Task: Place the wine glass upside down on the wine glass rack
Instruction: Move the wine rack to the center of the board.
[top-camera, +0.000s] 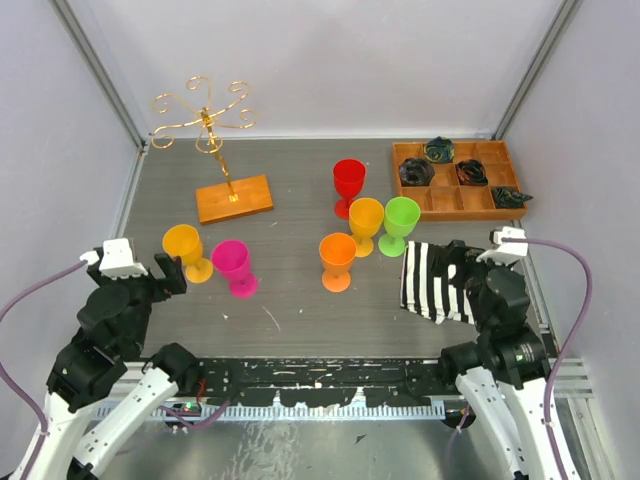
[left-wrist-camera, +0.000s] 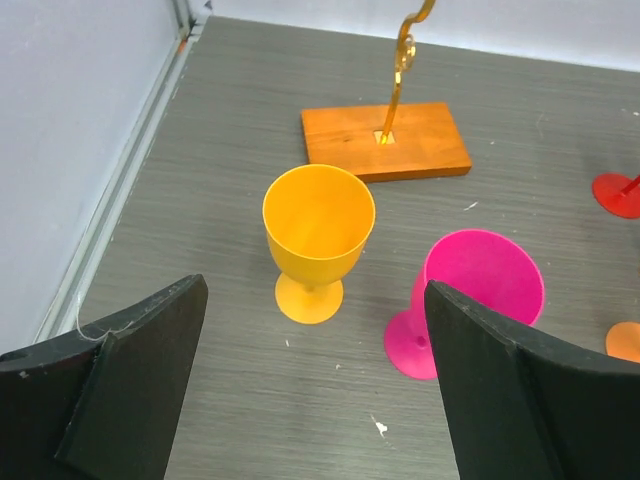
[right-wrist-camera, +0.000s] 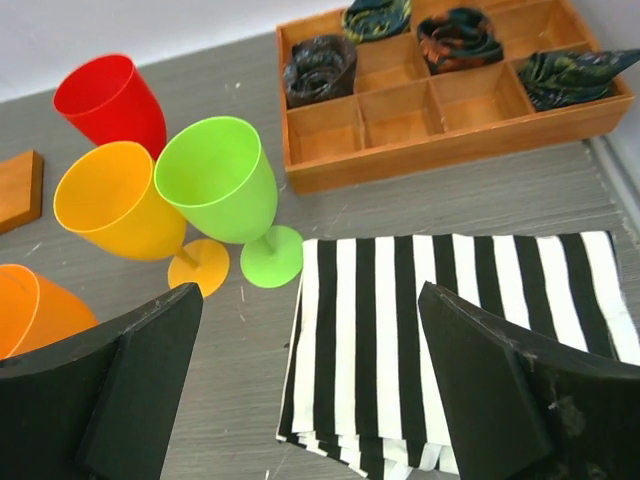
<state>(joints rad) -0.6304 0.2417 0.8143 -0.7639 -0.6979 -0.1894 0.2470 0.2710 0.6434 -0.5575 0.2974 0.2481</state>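
The wine glass rack (top-camera: 207, 118), gold wire scrolls on a slim post, stands on its wooden base (top-camera: 234, 198) at the back left; the left wrist view shows that base (left-wrist-camera: 430, 140) and the post's foot. Several plastic wine glasses stand upright on the table. An amber one (top-camera: 185, 250) (left-wrist-camera: 318, 222) and a pink one (top-camera: 235, 265) (left-wrist-camera: 480, 290) are just beyond my left gripper (top-camera: 168, 272) (left-wrist-camera: 315, 290), which is open and empty. Orange (top-camera: 337, 258), yellow (top-camera: 366, 222), green (top-camera: 400, 222) and red (top-camera: 348, 185) glasses cluster mid-table. My right gripper (top-camera: 455, 262) (right-wrist-camera: 310, 295) hangs open over a striped cloth.
A black-and-white striped cloth (top-camera: 430, 285) (right-wrist-camera: 450, 330) lies folded at the right front. Behind it a compartmented wooden tray (top-camera: 462, 212) (right-wrist-camera: 440, 150) holds dark rolled fabrics. Grey walls close in the table on the left, back and right.
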